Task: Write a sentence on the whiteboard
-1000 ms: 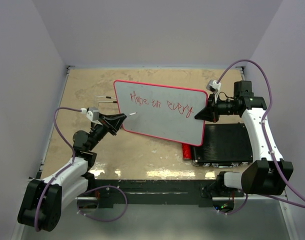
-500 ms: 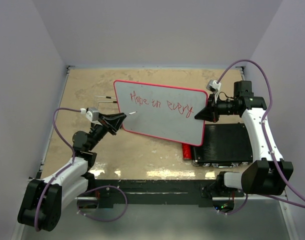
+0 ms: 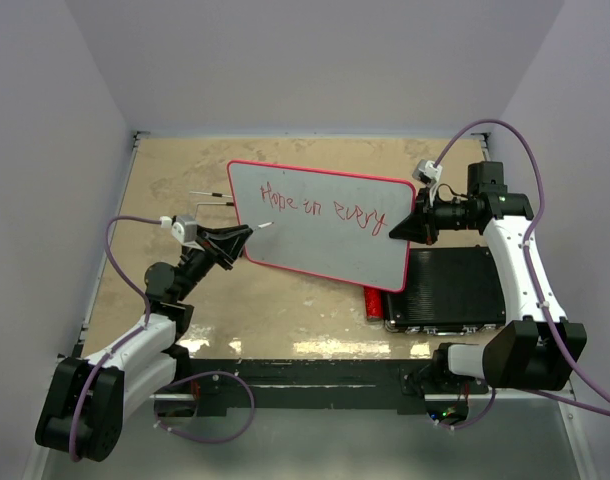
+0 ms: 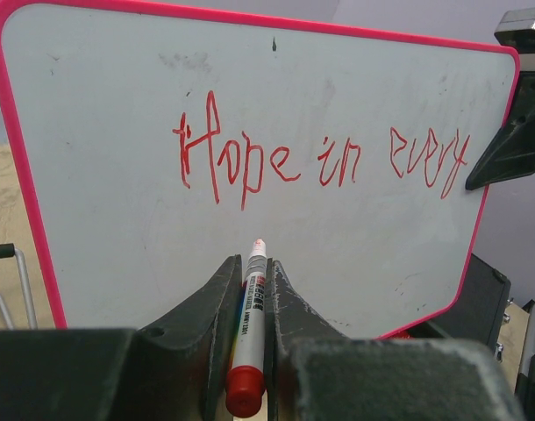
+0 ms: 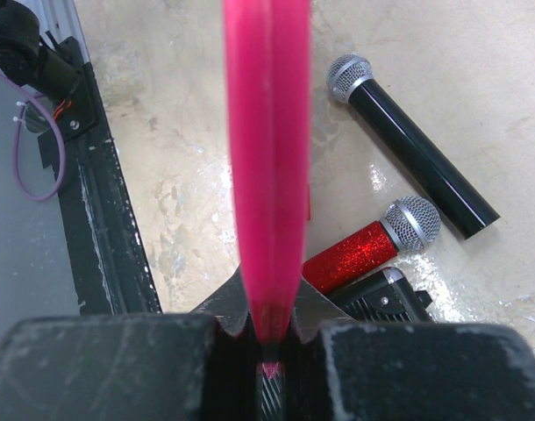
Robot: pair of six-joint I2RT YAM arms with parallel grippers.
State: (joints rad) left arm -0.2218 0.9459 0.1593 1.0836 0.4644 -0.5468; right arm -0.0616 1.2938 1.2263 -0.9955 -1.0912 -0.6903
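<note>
Holding still since before, clenching marker [image 4: 250, 307] in left gripper [image 4: 252, 260], whiteboard [image 3: 315, 255] in right gripper [image 3: 395, 228]; pausing sentence [image 4: 320, 162], likely unfinished, after "every".

The board [image 3: 320, 225] was glossy white with a pinkish-red frame, lettering [image 4: 320, 158] red. White marker [image 4: 250, 307], red end. The case [image 3: 455, 288] was ribbed black, plus a black mic [image 5: 417, 158], glittery red mic [image 5: 351, 256], mottled beige table [image 3: 175, 180].
</note>
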